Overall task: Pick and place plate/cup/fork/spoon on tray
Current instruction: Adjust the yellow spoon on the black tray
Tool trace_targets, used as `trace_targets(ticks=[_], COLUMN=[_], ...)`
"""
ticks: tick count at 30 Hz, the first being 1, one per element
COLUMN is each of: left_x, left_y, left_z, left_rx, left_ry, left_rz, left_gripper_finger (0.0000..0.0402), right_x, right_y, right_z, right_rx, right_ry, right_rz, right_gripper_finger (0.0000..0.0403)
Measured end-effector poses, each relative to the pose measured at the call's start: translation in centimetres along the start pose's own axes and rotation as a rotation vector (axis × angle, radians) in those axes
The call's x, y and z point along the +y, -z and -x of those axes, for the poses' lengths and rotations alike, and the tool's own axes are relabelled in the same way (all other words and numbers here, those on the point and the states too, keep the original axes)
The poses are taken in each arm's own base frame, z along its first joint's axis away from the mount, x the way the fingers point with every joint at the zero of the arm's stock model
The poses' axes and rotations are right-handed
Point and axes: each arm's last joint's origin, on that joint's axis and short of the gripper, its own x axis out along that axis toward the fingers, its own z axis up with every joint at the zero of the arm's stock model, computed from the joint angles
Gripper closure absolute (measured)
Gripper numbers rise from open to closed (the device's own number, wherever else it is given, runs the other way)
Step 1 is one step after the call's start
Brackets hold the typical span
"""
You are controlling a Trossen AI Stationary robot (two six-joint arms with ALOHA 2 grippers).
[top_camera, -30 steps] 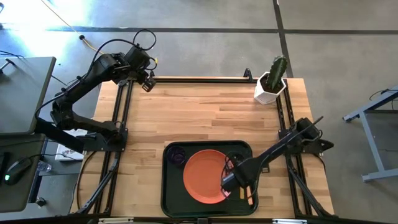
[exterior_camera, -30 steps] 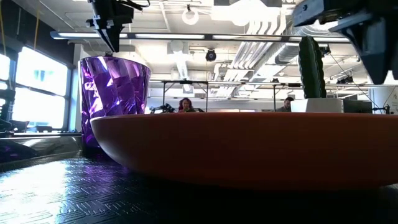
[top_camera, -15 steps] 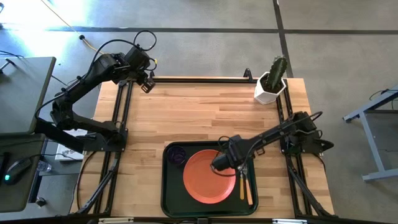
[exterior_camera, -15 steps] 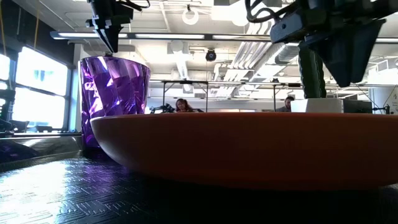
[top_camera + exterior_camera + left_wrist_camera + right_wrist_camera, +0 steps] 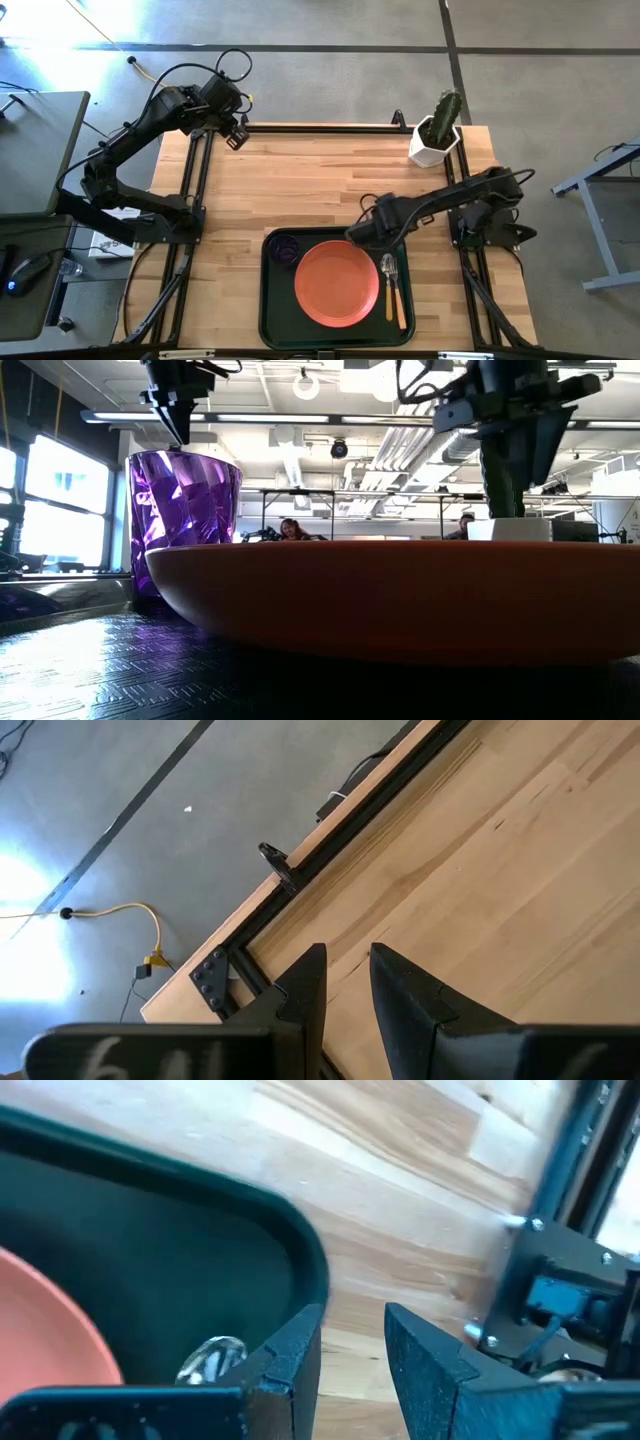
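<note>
Pale butcher-block wood (image 5: 330, 180) topped the table, with a concrete floor around it. On the near edge sat the large dark green rectangular plastic tray (image 5: 272, 305), and on its floor lay the round flat orange-red plastic plate (image 5: 336, 283). The small faceted dark purple cup (image 5: 286, 249) stood in the tray's far left corner, just beside the plate. Between the plate and the tray's right rim lay the spoon with a silver oval bowl and light wooden handle (image 5: 389, 290) and the fork of like handle (image 5: 399, 297), side by side; the fork's tines were hard to make out. In the low view the plate's side spanned the lower middle and right of the frame and hid both utensils.

Over the tray's far rim hung the right gripper (image 5: 362, 232), fingers a narrow gap apart and holding nothing. A white angular pot with a green cactus (image 5: 437, 130) stood at the far right corner. At the far left corner waited the left gripper (image 5: 236, 135), fingers likewise slightly parted and empty. No writing could be read; a label in the left wrist view was blurred.
</note>
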Motion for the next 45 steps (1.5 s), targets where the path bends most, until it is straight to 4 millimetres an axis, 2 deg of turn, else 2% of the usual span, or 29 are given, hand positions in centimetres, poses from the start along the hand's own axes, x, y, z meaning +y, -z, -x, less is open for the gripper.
trace_targets(ticks=[7,12,20,24,29,36,45], left_x=[0.0,0.0,0.0,0.0,0.0,-0.1,-0.1], left_y=[0.0,0.0,0.0,0.0,0.0,0.0,0.0], left_z=[0.0,0.0,0.0,0.0,0.0,0.0,0.0], left_rx=[-0.001,-0.001,-0.001,-0.001,-0.003,-0.004,-0.004], left_ry=[0.0,0.001,0.005,0.008,0.01,0.019,0.025], left_rz=[0.002,0.002,0.003,0.003,0.003,0.007,0.012], left_gripper_finger=[0.033,0.033,0.033,0.033,0.033,0.033,0.033], right_x=[-4.1,-5.0,-3.0,-2.4,-2.7,-2.4,-2.2], right_y=[0.0,0.5,1.6,2.2,2.8,3.0,3.3], right_z=[-0.1,-1.0,-3.5,-4.6,-5.9,-7.2,-9.5], right_rx=[-0.001,0.034,0.111,0.132,0.12,0.09,0.121], right_ry=[-0.127,-0.309,-0.505,-0.534,-0.495,-0.534,-0.582], right_rz=[-0.136,-0.263,-0.293,-0.298,-0.289,-0.142,-0.138], right_gripper_finger=[0.03,0.03,0.03,0.03,0.03,0.03,0.03])
